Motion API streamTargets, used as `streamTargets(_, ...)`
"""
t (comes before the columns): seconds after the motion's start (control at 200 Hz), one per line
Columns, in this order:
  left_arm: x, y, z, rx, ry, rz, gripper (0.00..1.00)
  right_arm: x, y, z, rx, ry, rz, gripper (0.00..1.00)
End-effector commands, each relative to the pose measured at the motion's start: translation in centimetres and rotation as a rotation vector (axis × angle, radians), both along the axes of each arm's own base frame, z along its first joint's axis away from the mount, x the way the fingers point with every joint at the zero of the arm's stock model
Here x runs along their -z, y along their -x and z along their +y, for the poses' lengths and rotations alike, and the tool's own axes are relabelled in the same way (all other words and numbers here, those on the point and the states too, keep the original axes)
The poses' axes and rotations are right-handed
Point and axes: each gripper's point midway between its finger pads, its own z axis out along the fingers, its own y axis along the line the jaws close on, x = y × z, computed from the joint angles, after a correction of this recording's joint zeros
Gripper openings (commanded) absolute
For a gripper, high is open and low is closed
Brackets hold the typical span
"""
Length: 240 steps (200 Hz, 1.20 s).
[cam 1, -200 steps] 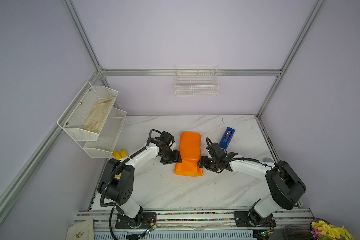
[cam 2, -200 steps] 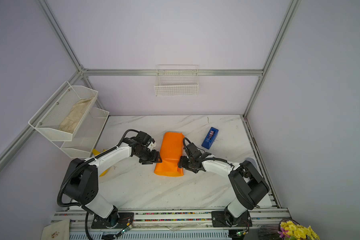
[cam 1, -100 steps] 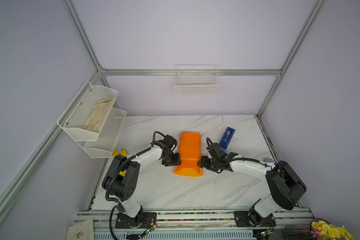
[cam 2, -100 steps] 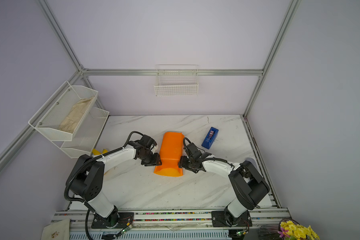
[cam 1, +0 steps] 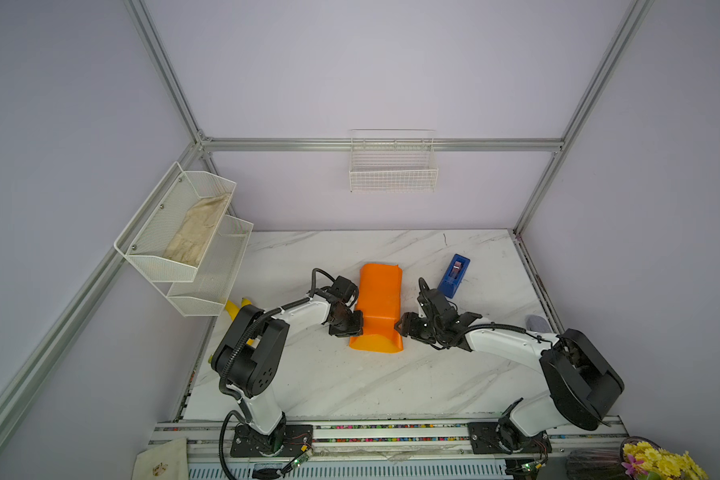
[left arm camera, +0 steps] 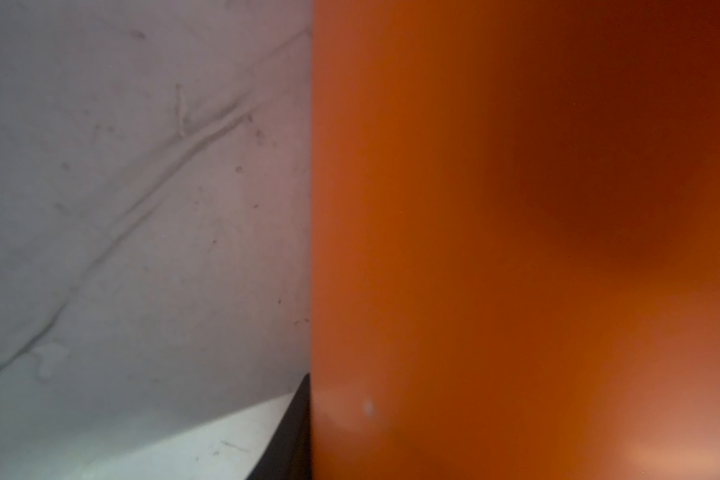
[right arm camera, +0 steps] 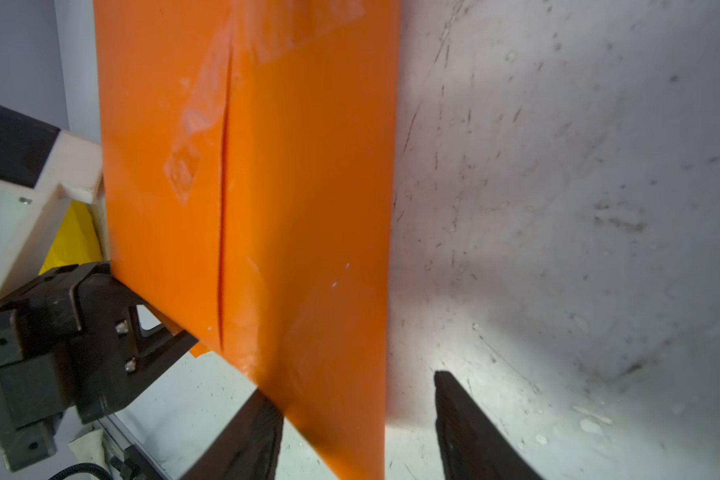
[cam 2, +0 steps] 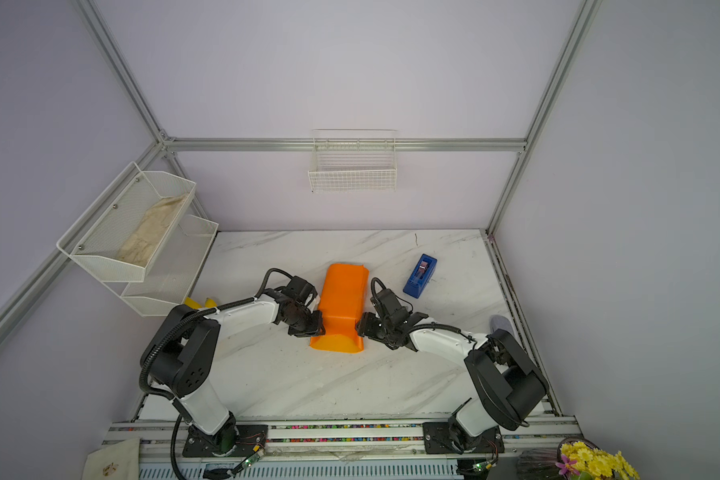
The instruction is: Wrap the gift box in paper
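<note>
At the middle of the white marble counter, the large orange paper sheet lies folded into a long arched hump. The right fingers stand spread astride its near right edge. The left fingers are at the opposite edge; whether they pinch it, I cannot tell. The gift box is hidden.

Paper lies on the table, tape dispenser right of it

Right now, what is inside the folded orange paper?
Only the paper itself shows, folded over into a closed hump on the marble table. The gift box appears in no view; whatever lies inside is covered.
</note>
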Motion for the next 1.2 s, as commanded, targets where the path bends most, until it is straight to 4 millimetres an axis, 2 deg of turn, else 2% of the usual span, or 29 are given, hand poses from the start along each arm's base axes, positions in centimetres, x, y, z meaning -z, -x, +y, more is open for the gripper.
streamTargets(0.0,1.2,0.7,0.0,-0.016,-0.006,0.023,0.24,-0.3,-1.2,1.3,0.023,-0.04,-0.064,0.57)
streamTargets(0.24,1.6,1.1,-0.4,-0.011,-0.011,0.037,0.2,1.0,-2.8,2.1,0.069,-0.014,-0.117,0.52)
streamTargets(0.42,1.3,1.2,-0.7,-0.007,-0.009,0.028,0.2,2.4,-3.5,1.1,0.135,0.042,-0.134,0.39)
streamTargets(0.64,-1.3,0.7,-0.4,-0.02,-0.007,-0.05,0.39,3.5,-3.8,0.7,0.155,0.075,-0.13,0.2)
streamTargets(0.775,-2.4,0.0,0.3,-0.035,-0.035,-0.091,0.43,3.5,-3.8,0.4,0.158,0.093,-0.135,0.12)
streamTargets(0.98,-2.4,-1.2,0.3,-0.028,-0.038,-0.125,0.43,3.5,-3.8,0.3,0.153,0.107,-0.137,0.09)
streamTargets(1.195,-1.5,-2.6,0.5,-0.05,-0.057,-0.143,0.41,3.5,-3.8,0.3,0.149,0.111,-0.138,0.06)
